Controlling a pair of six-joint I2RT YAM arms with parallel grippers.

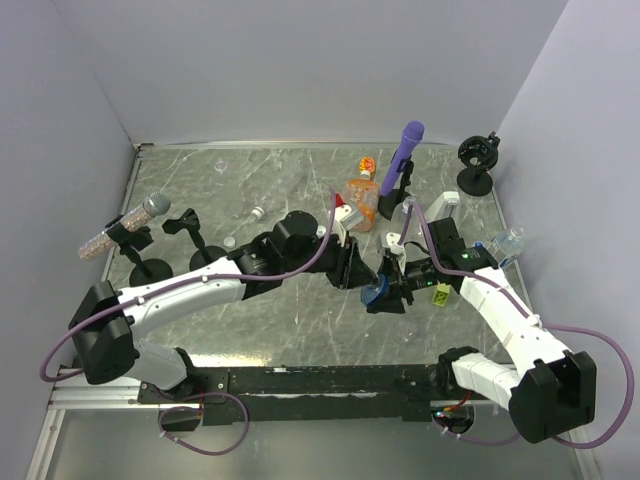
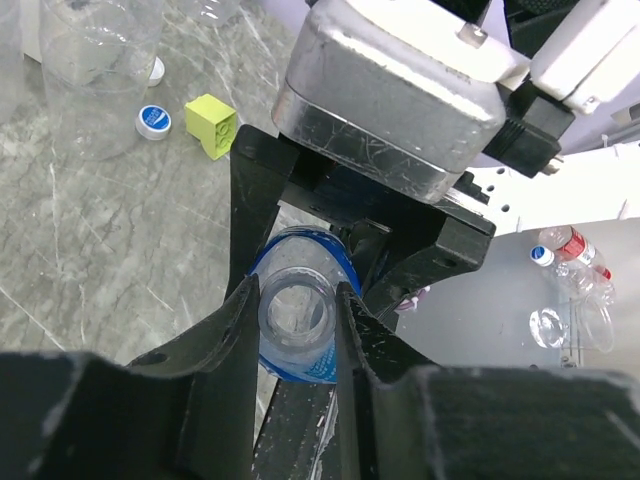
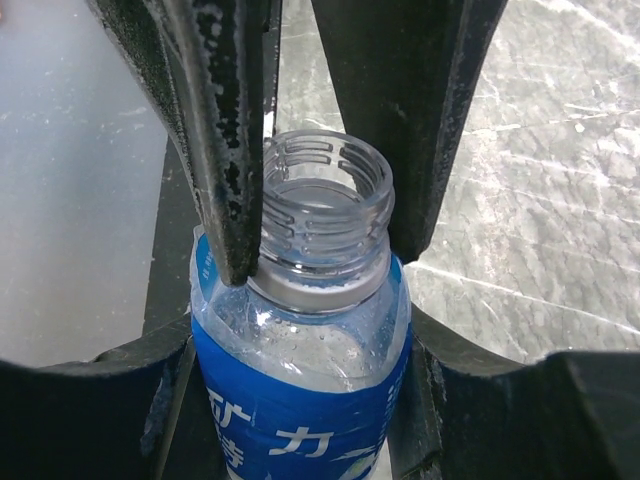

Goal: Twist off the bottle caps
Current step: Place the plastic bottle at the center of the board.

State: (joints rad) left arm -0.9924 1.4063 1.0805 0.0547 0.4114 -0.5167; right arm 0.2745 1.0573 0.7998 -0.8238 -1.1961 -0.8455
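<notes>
Since my left claw (image 2: 295, 300) is clenched on the capless threaded neck of the clear plastic blue-labelled bottle (image 3: 300, 420), which my right claw (image 3: 300, 335) grasps by the body, right of centre above the grey marbled table (image 1: 300, 325), I'd pinch lightly: nothing's left to twist.

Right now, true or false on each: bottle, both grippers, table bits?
1. The blue-label bottle has no cap on its neck. True.
2. The right gripper holds it by the body. True.
3. The left gripper hangs open, clear of it. False: its fingers pinch the neck.
4. The purple microphone lies flat. False: it stands propped, head up.
5. The yellow-green block sits beside a blue-topped cap. True.
</notes>
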